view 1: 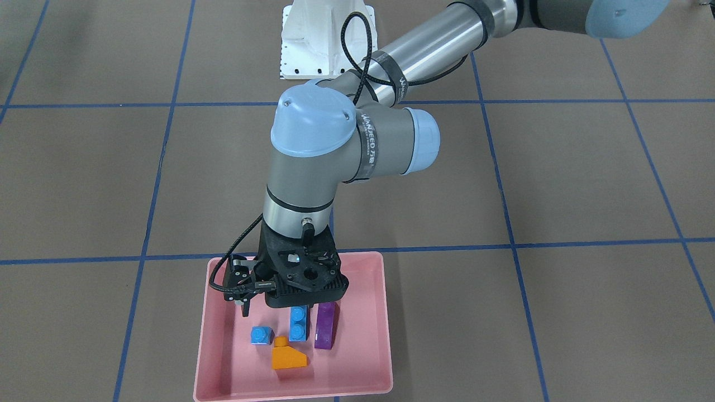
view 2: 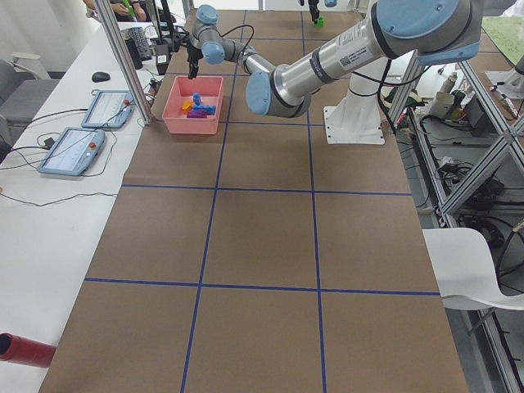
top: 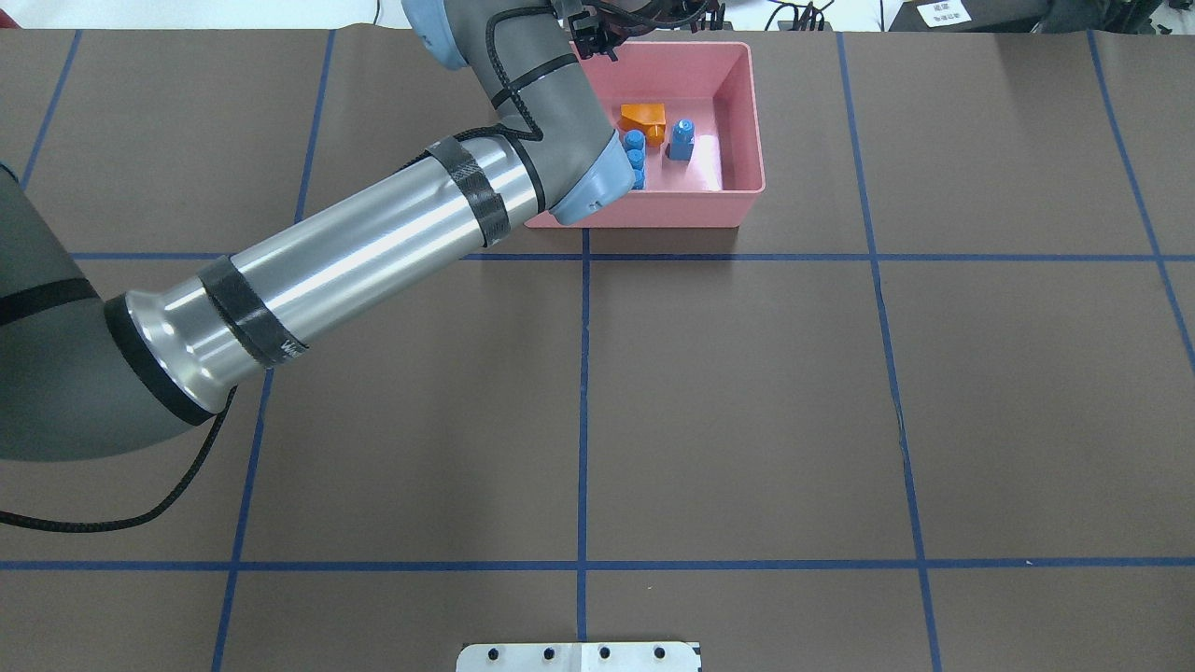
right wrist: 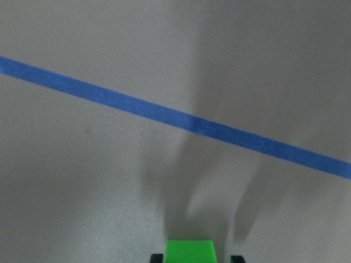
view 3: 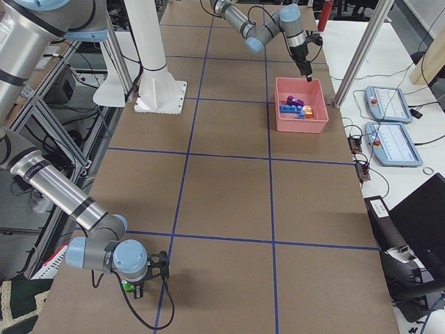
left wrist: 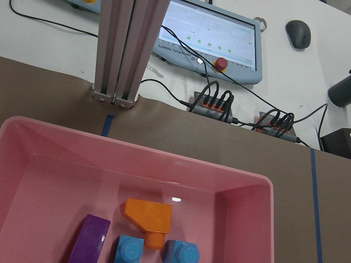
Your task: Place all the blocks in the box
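Note:
The pink box (view 1: 357,346) sits at the table edge on the operators' side, also in the overhead view (top: 728,112) and left wrist view (left wrist: 55,181). In it lie the orange sloped block (view 1: 287,357), the small blue block (view 1: 260,335), the long blue block (view 1: 299,325) and the purple block (view 1: 325,326). My left gripper (view 1: 246,307) hangs over the box's near-left corner, empty; no fingers show in its wrist view, so it looks open. My right gripper (right wrist: 196,256) is far off at the robot's right end, closing on the green block (right wrist: 189,251), just above the table.
An aluminium post (left wrist: 129,49), a teach pendant (left wrist: 208,38) and cables stand just beyond the box. The white robot base (view 1: 327,39) is across the table. Blue tape lines grid the brown table.

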Motion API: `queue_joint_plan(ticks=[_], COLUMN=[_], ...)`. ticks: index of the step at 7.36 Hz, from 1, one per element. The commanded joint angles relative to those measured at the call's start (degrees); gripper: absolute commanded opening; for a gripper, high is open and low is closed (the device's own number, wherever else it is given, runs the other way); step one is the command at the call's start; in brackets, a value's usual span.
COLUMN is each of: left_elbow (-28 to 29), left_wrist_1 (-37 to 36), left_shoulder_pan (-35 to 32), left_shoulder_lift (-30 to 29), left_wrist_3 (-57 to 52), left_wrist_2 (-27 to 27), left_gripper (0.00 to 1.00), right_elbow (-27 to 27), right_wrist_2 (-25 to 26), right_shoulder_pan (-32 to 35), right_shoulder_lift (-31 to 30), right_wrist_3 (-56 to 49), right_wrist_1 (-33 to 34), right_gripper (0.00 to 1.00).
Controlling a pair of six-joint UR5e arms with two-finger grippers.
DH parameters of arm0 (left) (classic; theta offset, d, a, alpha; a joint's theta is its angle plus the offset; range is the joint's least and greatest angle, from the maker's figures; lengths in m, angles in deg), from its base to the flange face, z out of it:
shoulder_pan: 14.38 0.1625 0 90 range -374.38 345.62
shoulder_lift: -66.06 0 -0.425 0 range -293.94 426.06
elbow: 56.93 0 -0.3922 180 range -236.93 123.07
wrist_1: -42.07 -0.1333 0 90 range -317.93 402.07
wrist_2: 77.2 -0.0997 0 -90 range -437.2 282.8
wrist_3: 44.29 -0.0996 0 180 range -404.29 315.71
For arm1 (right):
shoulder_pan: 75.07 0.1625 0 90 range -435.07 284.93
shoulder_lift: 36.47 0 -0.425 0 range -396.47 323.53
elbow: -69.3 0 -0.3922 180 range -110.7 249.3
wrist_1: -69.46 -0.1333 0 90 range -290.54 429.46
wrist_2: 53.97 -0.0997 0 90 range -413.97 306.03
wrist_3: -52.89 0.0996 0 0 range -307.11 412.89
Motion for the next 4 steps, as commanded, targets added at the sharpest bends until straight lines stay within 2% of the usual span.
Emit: queue_joint_plan(ticks=[1,2,3,4], left_elbow=[-0.56,-0.82,-0.83,-0.91], left_wrist_1=[-0.16,-0.25,-0.25,-0.34], left_shoulder_pan=[0.14,0.32,0.41,0.41], left_shoulder_lift=[0.15,0.15,0.15,0.15], left_wrist_3=[0.06,0.06,0.06,0.15], left_wrist_2=[0.00,0.00,0.00,0.00], left_gripper=[1.00,1.00,1.00,1.00], right_elbow=[-0.04,-0.04,0.13,0.66], right_wrist_2=[-0.45,-0.45,-0.54,-0.54], right_shoulder_pan=[-0.09,-0.09,0.00,0.00], right_shoulder_lift=[-0.20,-0.38,-0.21,-0.12], right_wrist_3=[-0.19,-0.19,0.16,0.17], right_wrist_1=[-0.12,-0.12,-0.03,-0.03], right_gripper=[0.50,0.40,0.12,0.00])
